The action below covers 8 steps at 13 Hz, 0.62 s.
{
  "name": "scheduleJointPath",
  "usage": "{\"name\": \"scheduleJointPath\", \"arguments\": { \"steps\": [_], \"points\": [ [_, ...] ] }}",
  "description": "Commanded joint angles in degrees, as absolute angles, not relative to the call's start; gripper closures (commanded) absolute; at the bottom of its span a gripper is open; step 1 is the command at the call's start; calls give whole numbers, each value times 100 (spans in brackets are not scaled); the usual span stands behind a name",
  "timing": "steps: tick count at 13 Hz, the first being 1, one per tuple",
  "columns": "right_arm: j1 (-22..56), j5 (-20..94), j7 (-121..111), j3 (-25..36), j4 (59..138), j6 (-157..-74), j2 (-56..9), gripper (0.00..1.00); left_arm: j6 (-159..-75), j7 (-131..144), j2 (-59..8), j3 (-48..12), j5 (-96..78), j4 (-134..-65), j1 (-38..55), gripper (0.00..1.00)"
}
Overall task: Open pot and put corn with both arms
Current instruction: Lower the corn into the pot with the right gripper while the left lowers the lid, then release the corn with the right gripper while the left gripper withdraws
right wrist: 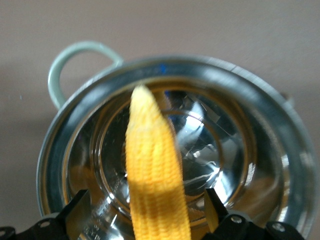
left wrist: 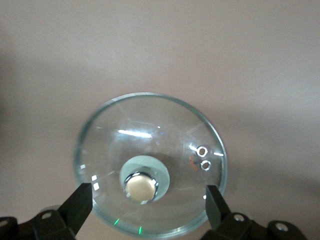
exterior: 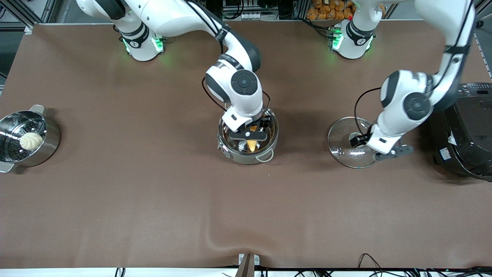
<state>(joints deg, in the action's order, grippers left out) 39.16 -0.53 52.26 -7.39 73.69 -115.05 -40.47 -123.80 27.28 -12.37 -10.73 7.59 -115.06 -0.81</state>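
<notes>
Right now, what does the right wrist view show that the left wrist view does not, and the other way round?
Only the right wrist view shows the corn, lying loose between the open fingers of the right gripper, its tip over the uncovered pot, whose pale loop handle also shows. Only the left wrist view shows the glass lid, flat on the table with its tan knob up; the left gripper is open above the knob without touching it. Both share the brown table and open grippers.
</notes>
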Motion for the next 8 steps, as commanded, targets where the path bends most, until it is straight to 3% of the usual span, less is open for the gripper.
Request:
{"name": "scheduleJointPath", "arguments": {
  "steps": [1,4,8],
  "points": [
    [3167,298,5186,-800,7374,-10743,-3325,0,-11201,2515,-1169,-1248,826,-10480,-114,0],
    [2332,387,5107,-782,7444,-9961,-2420,0,-10348,1892,-1099,-1248,791,-9618,-140,0],
    [751,361,2519,-765,7866,-9213,-1224,0,-9398,1433,-1011,-1239,774,-8764,-158,0]
  ]
}}
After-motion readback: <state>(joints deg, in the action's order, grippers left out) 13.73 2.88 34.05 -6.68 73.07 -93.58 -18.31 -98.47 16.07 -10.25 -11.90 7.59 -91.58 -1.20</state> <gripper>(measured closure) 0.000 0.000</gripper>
